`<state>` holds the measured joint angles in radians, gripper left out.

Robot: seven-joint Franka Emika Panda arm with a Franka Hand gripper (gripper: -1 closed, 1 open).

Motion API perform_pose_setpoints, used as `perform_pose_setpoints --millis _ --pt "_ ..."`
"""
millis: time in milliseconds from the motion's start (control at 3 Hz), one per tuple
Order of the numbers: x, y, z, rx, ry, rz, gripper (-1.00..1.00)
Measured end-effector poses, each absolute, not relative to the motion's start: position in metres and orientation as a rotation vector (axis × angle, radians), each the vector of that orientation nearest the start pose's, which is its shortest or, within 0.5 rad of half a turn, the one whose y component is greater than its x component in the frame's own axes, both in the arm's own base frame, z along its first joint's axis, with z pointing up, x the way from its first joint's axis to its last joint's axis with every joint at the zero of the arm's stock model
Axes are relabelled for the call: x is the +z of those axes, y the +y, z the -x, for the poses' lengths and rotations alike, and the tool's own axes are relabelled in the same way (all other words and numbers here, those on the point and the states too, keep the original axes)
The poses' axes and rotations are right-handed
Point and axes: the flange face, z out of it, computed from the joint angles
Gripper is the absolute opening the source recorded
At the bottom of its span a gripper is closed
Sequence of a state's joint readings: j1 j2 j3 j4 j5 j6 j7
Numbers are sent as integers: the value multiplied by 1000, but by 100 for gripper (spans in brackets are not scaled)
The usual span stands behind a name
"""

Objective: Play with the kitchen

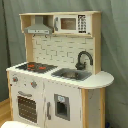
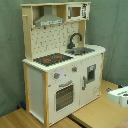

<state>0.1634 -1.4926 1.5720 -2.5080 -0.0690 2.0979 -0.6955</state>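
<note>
Jaws — I cannot tell how they stand. All I get of the gripper (image 2: 120, 95) is a white lump low at the second exterior view's right edge, over the wooden surface (image 2: 100, 114) and well apart from the toy.

Outward from there, the kitchen (image 2: 55, 65) stands upright on that wood in front of a grey curtain (image 1: 114, 45), filling the middle of both exterior views. One unit, with white panels and light-wood posts and edges.

Counts, top down:
- one grey hood (image 1: 37, 27) under the top shelf
- one microwave (image 1: 70, 23) beside the hood, with a dark window and a keypad strip
- one pale back panel (image 1: 59, 50) with rows of small marks
- one black stovetop (image 1: 35, 66) carrying two red burners
- one sink (image 1: 71, 75) set in the white counter just beside the stovetop
- one black curved faucet (image 1: 83, 59) rising behind the sink
- two round knobs (image 1: 34, 84) on the front, below the stovetop
- one oven door (image 1: 27, 107) with a barred window and a handle across its top
- one tall door (image 1: 62, 106) beside the oven, with a dark square inset and an upright handle

The counter ends in a rounded leaf (image 1: 99, 80) on the sink side — it overhangs the cabinet. All doors look closed.
</note>
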Motion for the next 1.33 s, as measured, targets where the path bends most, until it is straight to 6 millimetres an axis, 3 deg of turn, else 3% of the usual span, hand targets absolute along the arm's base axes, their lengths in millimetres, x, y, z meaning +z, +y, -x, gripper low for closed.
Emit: perform_pose_setpoints --millis 667,1333 --pt "337 460 -44 446 1369 -777 100" --pt "337 469 -101 407 1366 -721 100"
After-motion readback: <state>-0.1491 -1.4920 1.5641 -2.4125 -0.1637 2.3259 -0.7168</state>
